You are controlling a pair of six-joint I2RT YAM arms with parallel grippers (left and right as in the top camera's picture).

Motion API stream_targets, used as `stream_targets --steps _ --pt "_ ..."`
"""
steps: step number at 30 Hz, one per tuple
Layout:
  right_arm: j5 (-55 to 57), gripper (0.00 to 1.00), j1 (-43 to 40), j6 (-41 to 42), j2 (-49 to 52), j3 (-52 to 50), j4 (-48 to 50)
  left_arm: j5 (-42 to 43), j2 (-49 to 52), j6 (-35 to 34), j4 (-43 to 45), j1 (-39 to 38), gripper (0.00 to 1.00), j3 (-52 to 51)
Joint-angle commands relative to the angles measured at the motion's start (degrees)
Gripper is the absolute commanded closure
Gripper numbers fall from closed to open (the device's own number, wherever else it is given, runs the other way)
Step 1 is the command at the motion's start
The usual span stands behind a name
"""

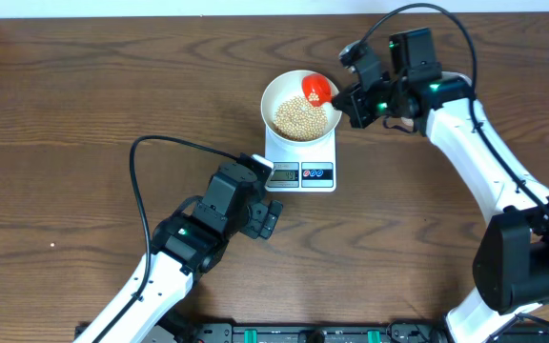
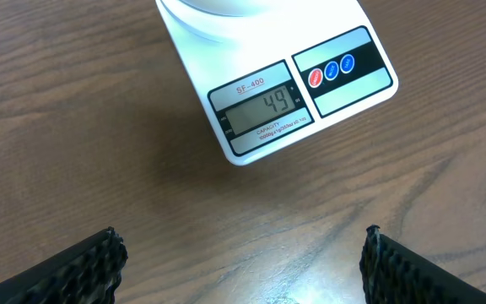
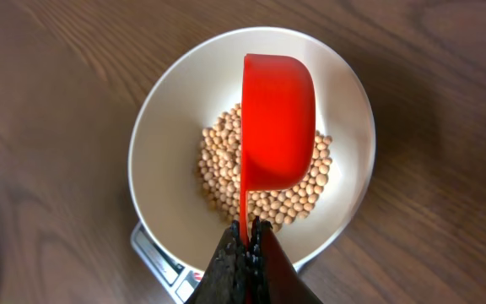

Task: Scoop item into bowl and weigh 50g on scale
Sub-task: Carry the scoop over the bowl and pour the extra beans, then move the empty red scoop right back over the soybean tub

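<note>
The white bowl stands on the white scale and holds a heap of tan beans. The scale's display reads 49. My right gripper is shut on the handle of a red scoop, held tipped on its side over the bowl's far right part. In the right wrist view the scoop hangs above the beans, the gripper clamped on its handle. My left gripper is open and empty, well above the table just in front of the scale.
The scale's red and blue buttons sit right of the display. A black cable loops over the table left of the left arm. The right arm runs along the table's right side.
</note>
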Motion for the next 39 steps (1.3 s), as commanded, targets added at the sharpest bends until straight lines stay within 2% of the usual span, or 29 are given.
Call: stream_targets --steps 1,34,39 --pt "-6.78 0.99 -1.44 1.92 -1.66 1.33 -0.2 -0.33 0.22 -0.26 0.13 -0.17 0.09 1.05" --pt "-9.09 0.99 -2.73 2.54 -1.66 1.33 -0.11 -0.33 0.22 -0.26 0.13 -0.17 0.09 1.05" --pt "-14.88 0.99 -4.39 3.91 -1.66 1.33 1.01 -0.33 0.22 -0.26 0.13 -0.17 0.09 1.05"
